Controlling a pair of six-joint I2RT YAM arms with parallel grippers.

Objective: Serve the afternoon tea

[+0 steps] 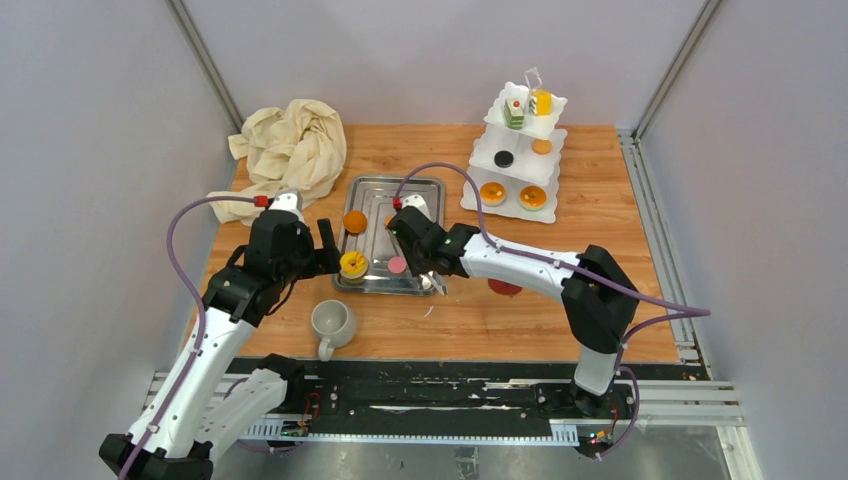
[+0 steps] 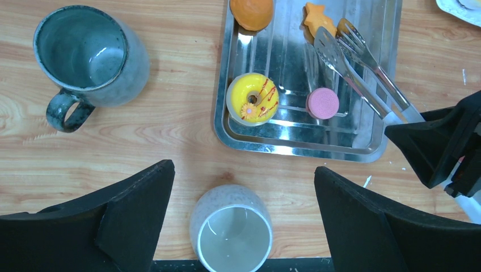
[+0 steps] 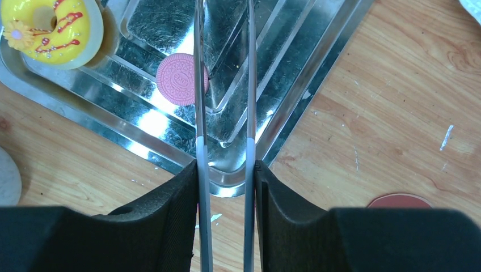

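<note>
My left gripper (image 2: 244, 168) is open wide above the wood, with the off-white mug (image 2: 231, 229) upright below and between its fingers; it also shows in the top view (image 1: 333, 322). The grey mug (image 2: 91, 56) stands to its left. My right gripper (image 3: 225, 165) is shut on steel tongs (image 3: 198, 113) that reach over the tray. The tray holds a yellow donut cake (image 2: 252, 97), a pink cookie (image 3: 177, 79), an orange round cake (image 1: 354, 220) and an orange star (image 2: 317, 17). The white three-tier stand (image 1: 478, 202) at the back right holds several cakes and tarts.
The steel tray (image 1: 390, 181) lies mid-table. A cream cloth (image 1: 295, 145) is bunched at the back left. A flat red disc (image 1: 505, 287) lies on the wood right of the tray. Grey walls close in both sides.
</note>
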